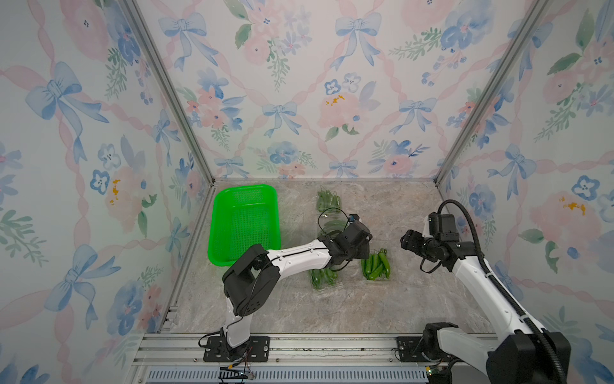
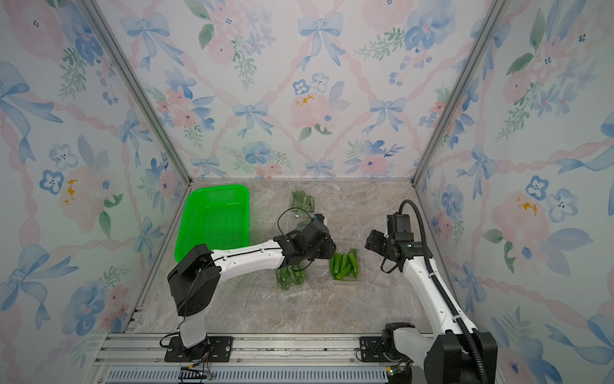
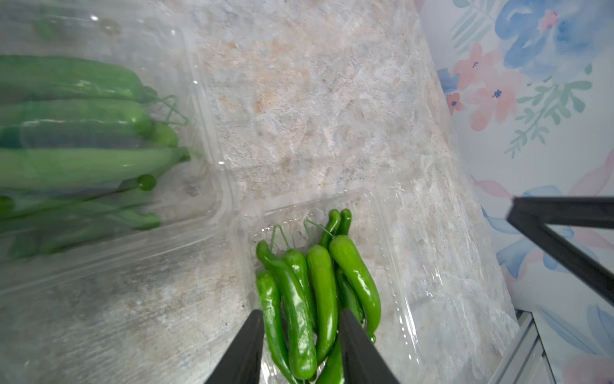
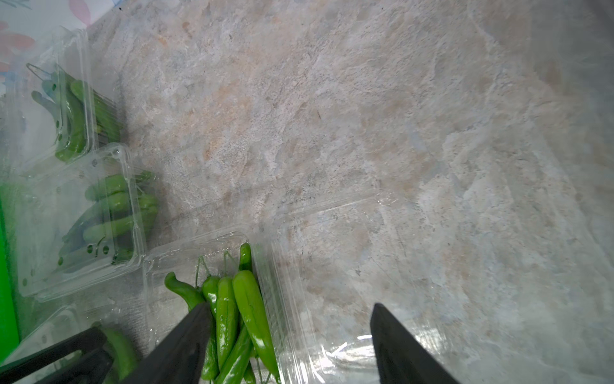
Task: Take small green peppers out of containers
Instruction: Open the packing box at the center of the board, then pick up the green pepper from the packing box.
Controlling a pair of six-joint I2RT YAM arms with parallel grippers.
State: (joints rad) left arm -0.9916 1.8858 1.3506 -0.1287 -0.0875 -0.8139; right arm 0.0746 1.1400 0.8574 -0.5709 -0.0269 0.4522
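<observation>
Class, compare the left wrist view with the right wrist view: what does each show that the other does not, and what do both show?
Only the left wrist view: the metal rail at the table edge.
Only the right wrist view: the edge of the green basket and a far closed container.
Both: the open container of peppers, a closed container near it, and the marble tabletop.

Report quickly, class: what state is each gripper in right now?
Left gripper: open, poised over the small green peppers.
Right gripper: open, holding nothing.
</observation>
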